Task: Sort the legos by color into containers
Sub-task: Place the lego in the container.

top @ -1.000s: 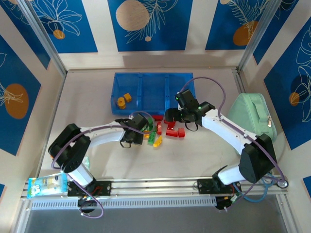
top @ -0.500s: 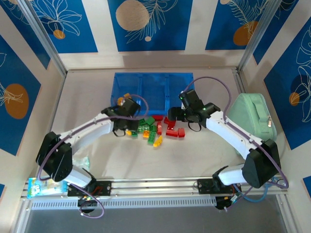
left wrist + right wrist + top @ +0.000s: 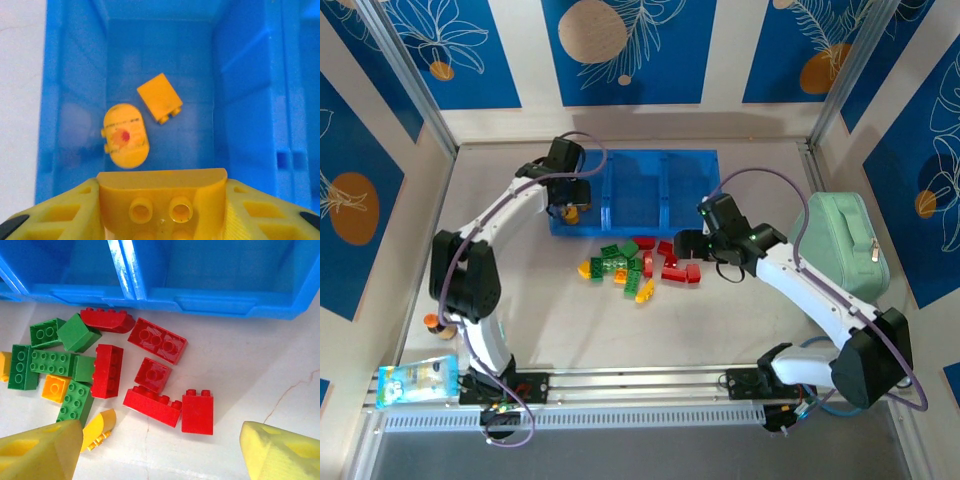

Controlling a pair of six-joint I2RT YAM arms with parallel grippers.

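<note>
Legos (image 3: 630, 265): one yellow brick (image 3: 161, 187) clamped between fingers of left end effector (image 3: 161, 220), over left compartment (image 3: 75, 75) of blue tray (image 3: 690, 165). Rounded yellow-orange piece (image 3: 125, 135) and square one (image 3: 159, 97) lie on that compartment's floor. Right end effector (image 3: 160, 450) wide open, empty, above red bricks (image 3: 157, 340) on table (image 3: 570, 320). Green bricks (image 3: 50, 362) just beside the red, near tray's front wall. Mint-green case (image 3: 840, 245) at right, well apart.

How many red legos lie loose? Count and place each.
6, on the table by the tray: curved one nearest its wall, flat one beside that, narrow one against the green legos, small square one, long one below it, tall one rightmost. None looks hidden.
</note>
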